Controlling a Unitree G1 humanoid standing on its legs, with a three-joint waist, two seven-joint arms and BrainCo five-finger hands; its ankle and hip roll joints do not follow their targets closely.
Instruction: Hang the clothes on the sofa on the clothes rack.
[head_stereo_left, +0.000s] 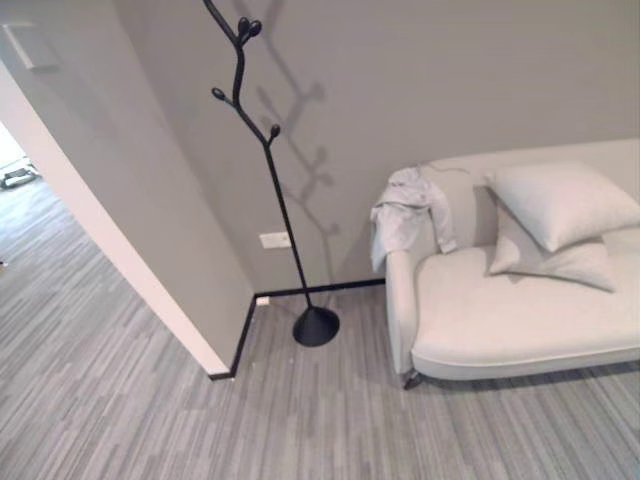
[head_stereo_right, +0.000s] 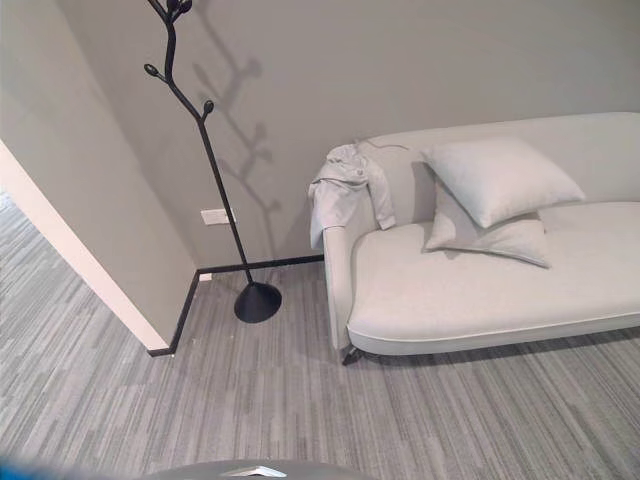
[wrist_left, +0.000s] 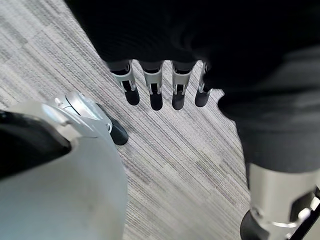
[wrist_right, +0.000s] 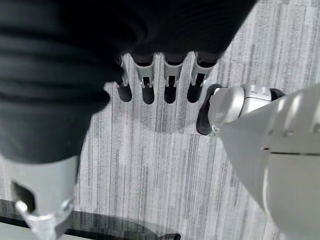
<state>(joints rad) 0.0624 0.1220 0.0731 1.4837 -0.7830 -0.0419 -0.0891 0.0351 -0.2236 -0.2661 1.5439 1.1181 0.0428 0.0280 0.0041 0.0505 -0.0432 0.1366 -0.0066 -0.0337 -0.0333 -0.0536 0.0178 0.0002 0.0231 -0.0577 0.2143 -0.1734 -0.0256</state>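
Pale grey garment (head_stereo_left: 408, 215) is lying draped over the sofa's left armrest, hanging down both the outer side and the inner side, bunched on top. Sofa (head_stereo_left: 520, 320) is sitting against the grey wall (head_stereo_left: 400, 80), cream-white, at about 3 o'clock in the left eye view. Two pale cushions (head_stereo_left: 562, 203) are leaning on the backrest, the upper one tilted over the lower one, at 3 o'clock of the garment, apart from it.

Clothes rack (head_stereo_left: 268, 150) is standing upright at 9 o'clock of the garment, near the sofa arm but not touching. It is black, branch-shaped, with knob-tipped pegs; round base (head_stereo_left: 316, 326) is resting on the floor just off the wall. Nothing is hanging on the pegs. White wall socket (head_stereo_left: 275, 240) is showing behind the pole. Wall corner with black baseboard (head_stereo_left: 243, 335) is jutting out at 7 o'clock of the base.

Left hand (wrist_left: 156, 85) is showing in its wrist view, fingers straight and apart, pointing down over striped grey carpet (wrist_left: 190, 165), holding nothing. Right hand (wrist_right: 159, 80) is showing in its wrist view, fingers likewise straight and relaxed over the carpet, holding nothing. Both hands are well apart from the garment.
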